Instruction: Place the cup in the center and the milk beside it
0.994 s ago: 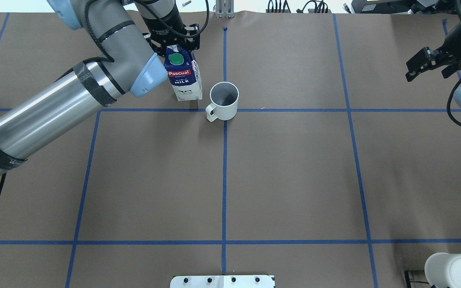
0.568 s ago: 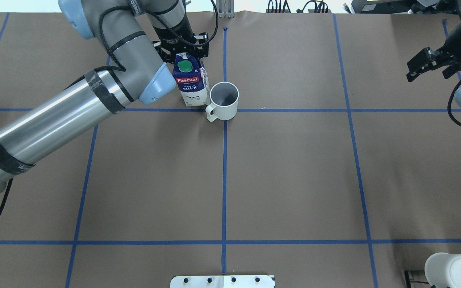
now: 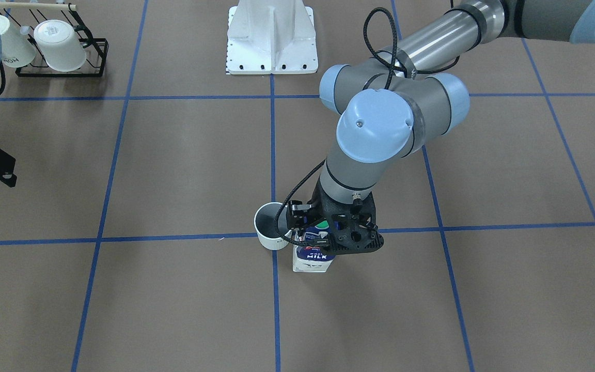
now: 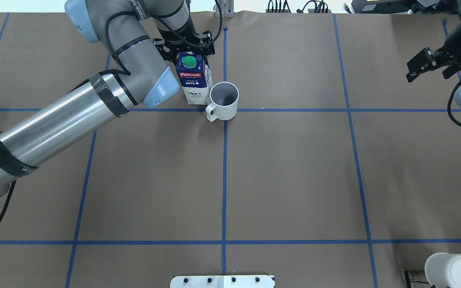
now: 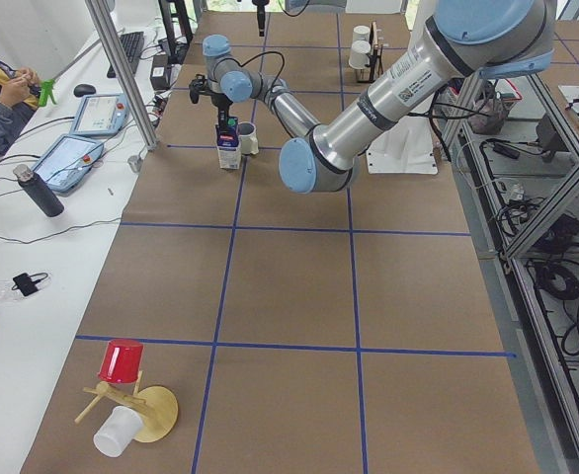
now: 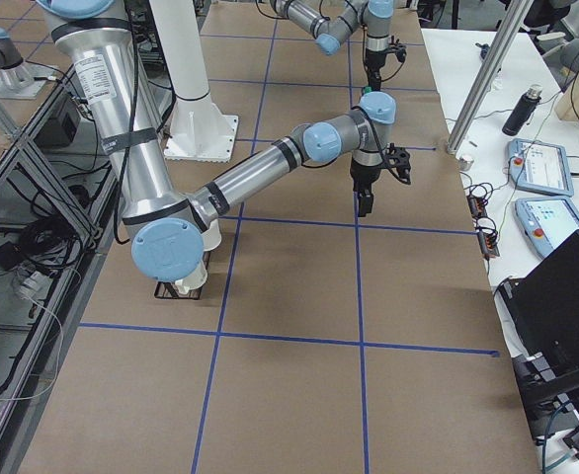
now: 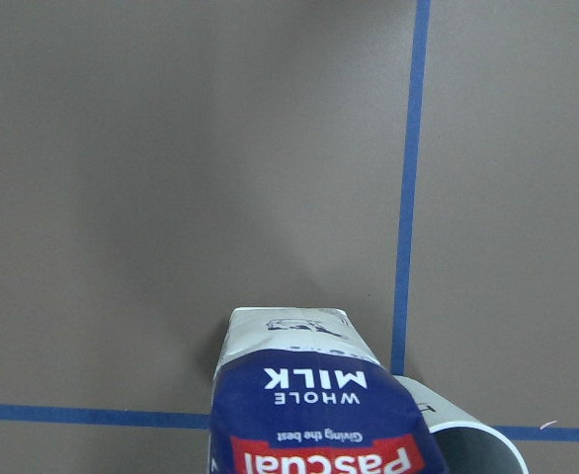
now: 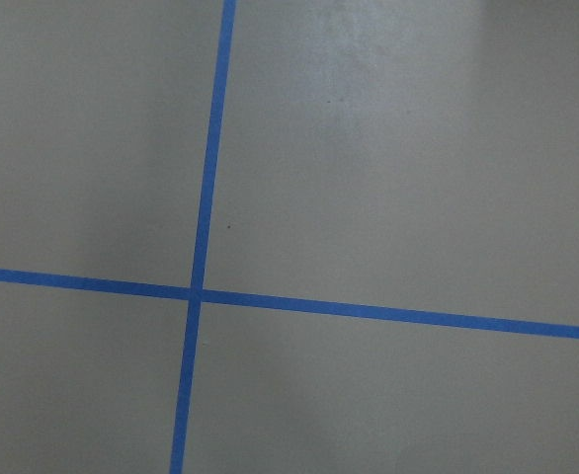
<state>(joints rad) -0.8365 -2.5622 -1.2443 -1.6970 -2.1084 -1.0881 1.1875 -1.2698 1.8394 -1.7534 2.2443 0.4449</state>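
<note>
The milk carton [image 4: 193, 82], dark blue and white with a green cap, stands upright just left of the cup [image 4: 224, 100], close to or touching it. My left gripper [image 4: 189, 51] is opening around the carton's top from above. The carton's base rests on the table. The cup is a white mug with a dark inside, on the blue tape crossing, handle toward the near left. The left wrist view shows the carton [image 7: 309, 415] and the cup's rim [image 7: 477, 449]. My right gripper [image 4: 428, 66] is open and empty, raised at the far right.
A black rack with two white mugs [image 3: 52, 46] stands at the robot's near right; one mug shows in the overhead view [image 4: 454, 270]. The white base plate [image 4: 222, 281] is at the near edge. A red cup on a wooden stand [image 5: 122, 360] is at the table's left end.
My left gripper has carried the milk carton to the right, from a gap away to right beside the cup. The cup and the right arm have not moved.
</note>
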